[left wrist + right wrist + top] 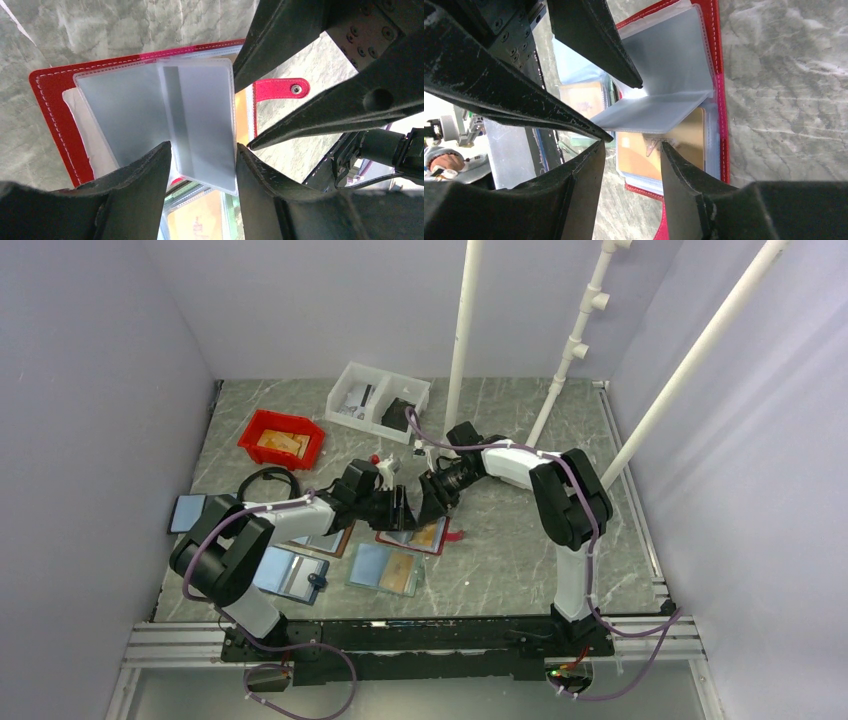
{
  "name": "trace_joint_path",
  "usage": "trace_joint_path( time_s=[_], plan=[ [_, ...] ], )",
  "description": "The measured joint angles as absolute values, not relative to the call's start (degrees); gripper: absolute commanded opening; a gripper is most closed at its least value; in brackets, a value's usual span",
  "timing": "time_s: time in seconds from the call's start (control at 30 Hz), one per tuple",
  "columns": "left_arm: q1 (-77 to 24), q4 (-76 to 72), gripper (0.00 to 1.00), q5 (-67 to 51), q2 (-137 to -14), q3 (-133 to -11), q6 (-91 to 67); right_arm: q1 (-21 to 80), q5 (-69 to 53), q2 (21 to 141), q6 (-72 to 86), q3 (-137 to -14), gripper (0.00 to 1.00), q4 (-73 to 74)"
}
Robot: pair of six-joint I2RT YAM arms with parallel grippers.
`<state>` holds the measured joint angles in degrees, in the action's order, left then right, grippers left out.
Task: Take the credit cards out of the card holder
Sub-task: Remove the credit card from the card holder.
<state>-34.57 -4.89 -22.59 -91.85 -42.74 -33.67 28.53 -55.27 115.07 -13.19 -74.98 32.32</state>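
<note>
Card holder, the red one, lies open and flat on the grey stone-look surface, near the middle of the top view. Both arms reach in and meet right over it. Its little pink-red tab sticks out from one side edge.

A pale blue-grey page stands up from the open holder. The left pincer is about half open, with one finger on each side of this page. The fingers sit very close to the page edges, but I cannot tell if they squeeze it.

The right pincer is also about half open and has nothing in it. It hangs just above a tan-orange card that lies in its pocket in the holder, partly under the lifted page. The tips of the two pincers are very near each other.

A light teal holder with an orange card lies just below the red one in the top view. A red bin and a white bin sit toward the upper left.
</note>
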Motion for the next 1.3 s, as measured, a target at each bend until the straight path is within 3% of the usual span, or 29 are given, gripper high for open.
trace_joint_path(
  time_s=[0.93,1.17,1.3],
  plan=[
    [-31.5,-11.6,0.58,-24.1,-91.8,-39.2,-39.3,21.8,-43.9,92.4,-26.7,-71.1,0.65,38.9],
    [-30.9,-11.5,0.55,-24.1,-91.8,-39.2,-40.8,21.3,-43.3,91.7,-26.9,-70.5,0.65,37.9],
    [-30.9,-10.3,0.48,-23.1,-91.8,-39.2,-41.2,21.4,-43.4,91.7,-26.9,-70.5,0.65,37.7]
  ],
)
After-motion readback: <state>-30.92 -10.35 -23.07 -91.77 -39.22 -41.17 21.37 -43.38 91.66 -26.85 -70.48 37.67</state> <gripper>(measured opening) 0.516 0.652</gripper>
